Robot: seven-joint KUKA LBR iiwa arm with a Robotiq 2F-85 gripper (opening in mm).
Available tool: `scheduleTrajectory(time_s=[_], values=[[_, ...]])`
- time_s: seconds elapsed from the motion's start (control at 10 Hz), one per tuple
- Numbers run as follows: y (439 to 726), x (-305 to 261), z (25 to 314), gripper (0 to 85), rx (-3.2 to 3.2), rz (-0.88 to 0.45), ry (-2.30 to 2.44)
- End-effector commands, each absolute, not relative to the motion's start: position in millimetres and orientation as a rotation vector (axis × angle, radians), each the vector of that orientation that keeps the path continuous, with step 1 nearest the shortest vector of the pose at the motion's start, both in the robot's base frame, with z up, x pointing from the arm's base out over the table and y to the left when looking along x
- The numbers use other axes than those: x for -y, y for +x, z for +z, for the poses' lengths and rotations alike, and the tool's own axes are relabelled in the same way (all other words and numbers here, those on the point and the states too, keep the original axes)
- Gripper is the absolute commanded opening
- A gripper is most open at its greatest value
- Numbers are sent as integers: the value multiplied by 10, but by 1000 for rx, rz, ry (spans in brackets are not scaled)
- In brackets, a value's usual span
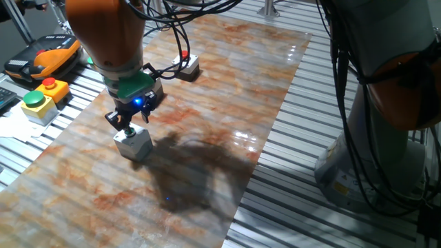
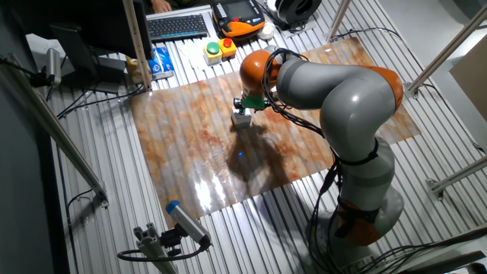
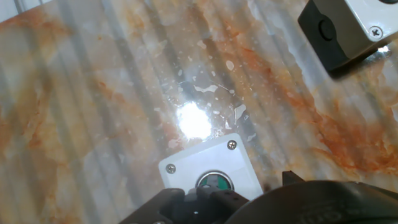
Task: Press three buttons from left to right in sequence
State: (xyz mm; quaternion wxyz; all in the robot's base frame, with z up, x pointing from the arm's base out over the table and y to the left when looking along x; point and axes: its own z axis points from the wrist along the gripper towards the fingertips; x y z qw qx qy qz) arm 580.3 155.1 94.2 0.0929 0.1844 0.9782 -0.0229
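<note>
Hovering tool (image 1: pixel 128 126) above upright green-capped button box (image 1: pixel 134 142), cap facing up.

No text, label, brand, number or sign is legible on any box, device or surface in these views.

table top (image 1: pixel 227 83): glossy marbled sheet | button box (image 1: pixel 134 143): matt plastic

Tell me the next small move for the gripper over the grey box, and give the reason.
Probably a short push straight down. The gripper sits directly above the grey button box, and the hand view shows its green cap just ahead of the fingers, so the line-up looks right.
</note>
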Motion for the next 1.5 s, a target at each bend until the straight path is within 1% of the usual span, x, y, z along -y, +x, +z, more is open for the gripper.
scheduleTrajectory(time_s=[0.0,0.2,0.5,1.0,1.1,1.3,1.4], values=[[5789,-1550,920,510,-2907,-71,547],[5774,-1548,986,510,-2912,-63,552],[5724,-1594,1271,510,-2938,-52,582],[5719,-1644,1362,510,-2942,-46,596],[5717,-1650,1372,340,-2949,-37,590],[5717,-1654,1376,340,-2963,-18,576],[5717,-1655,1377,170,-2969,-19,568]])
